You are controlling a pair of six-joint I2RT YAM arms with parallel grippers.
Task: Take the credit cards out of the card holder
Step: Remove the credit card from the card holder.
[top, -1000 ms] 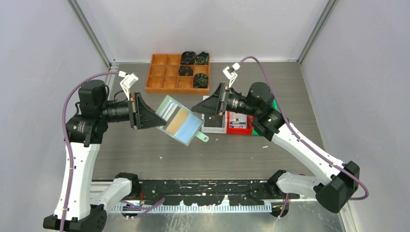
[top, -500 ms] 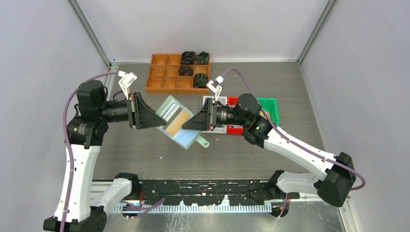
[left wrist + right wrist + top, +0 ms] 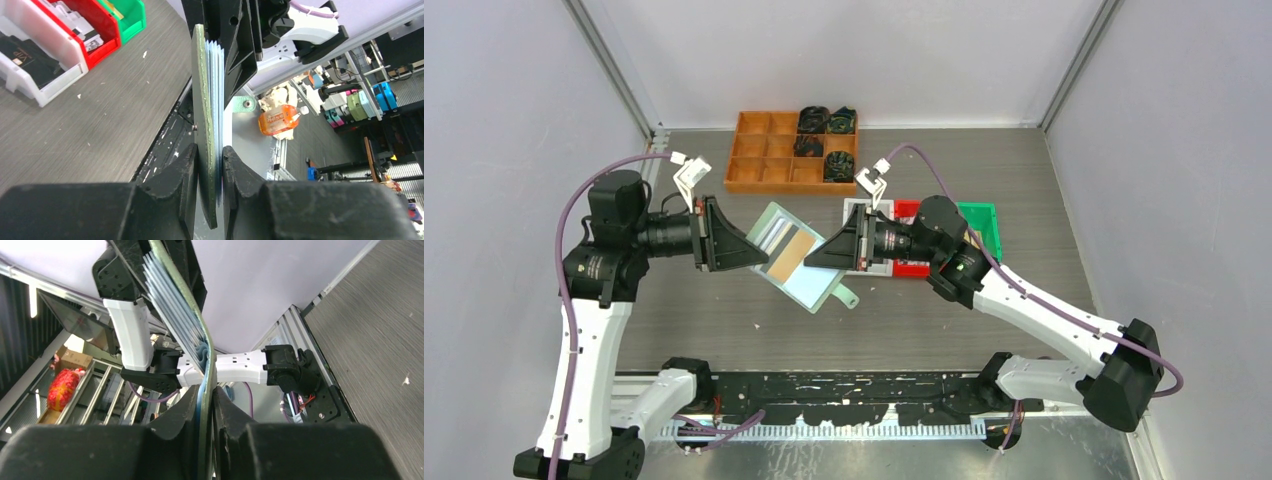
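The card holder (image 3: 812, 287) hangs open in the air above the surface (image 3: 724, 325), stretched between the 2 pincers, with its inner pockets facing up and its little tab (image 3: 849, 298) pointing toward the arm bases. The left pincer (image 3: 761, 257) is narrow and clamped on the holder's left edge. In the left wrist view, the left pincer (image 3: 210, 151) has 1 finger on each face of the green cover (image 3: 201, 100). The right pincer (image 3: 810, 258) meets the holder from the other side. In the right wrist view, the right pincer (image 3: 205, 392) is nearly closed, pinching the curved cover (image 3: 208, 356) together with pale blue layers. Whether a card is among those layers cannot be told.

A tan card (image 3: 791, 254) sits in a pocket near the middle of the holder, and the edges of greyish cards (image 3: 773, 232) show just beside it.

Behind the right pincer, a white bin (image 3: 876, 266), a red bin (image 3: 921, 268) and a green bin (image 3: 980, 218) stand side by side. An orange tray (image 3: 769, 160) with black coils (image 3: 826, 122) lies at the far edge.
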